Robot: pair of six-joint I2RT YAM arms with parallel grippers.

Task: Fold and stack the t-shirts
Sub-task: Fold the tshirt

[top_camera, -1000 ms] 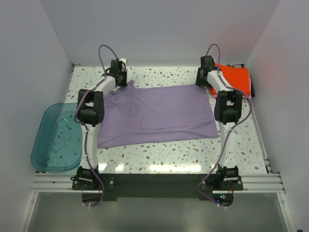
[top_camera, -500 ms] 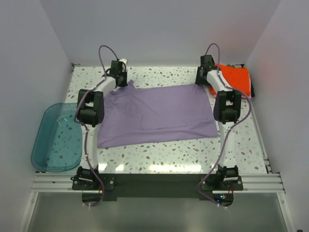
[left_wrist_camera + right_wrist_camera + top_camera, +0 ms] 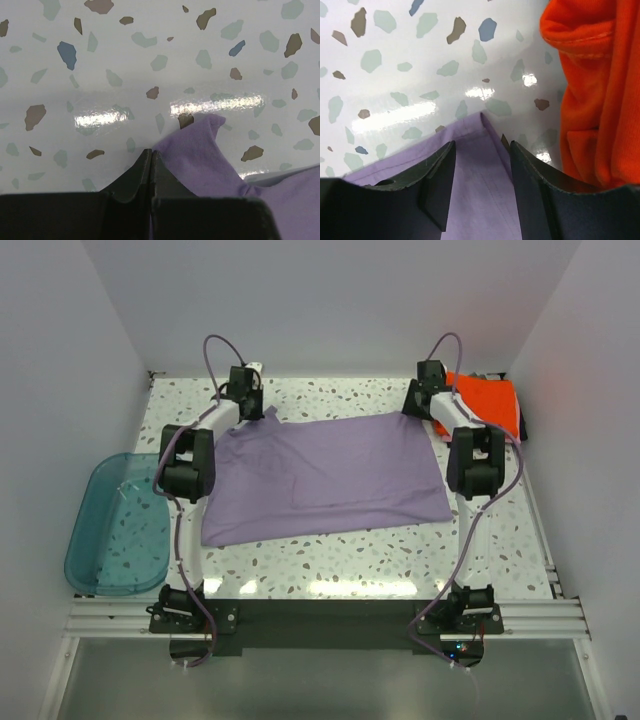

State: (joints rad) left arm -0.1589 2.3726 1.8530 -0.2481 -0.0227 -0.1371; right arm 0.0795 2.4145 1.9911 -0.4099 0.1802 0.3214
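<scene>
The left pincer (image 3: 151, 159) is pressed together at the lavender t-shirt (image 3: 200, 155), seemingly nipping its corner. The right pincer (image 3: 482, 146) is spread astride the opposite corner, with the orange t-shirt (image 3: 590, 90) just right of it on the tabletop (image 3: 150, 60).

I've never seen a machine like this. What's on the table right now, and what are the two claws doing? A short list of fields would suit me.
Table: speckled white top
Lavender t-shirt: spread flat in the middle, not yet folded
Orange t-shirt: folded at the far right corner
Teal tub: at the left edge
Left gripper: shut at the lavender t-shirt's far left corner; whether cloth is caught is unclear
Right gripper: open, a finger on either side of the far right corner
</scene>
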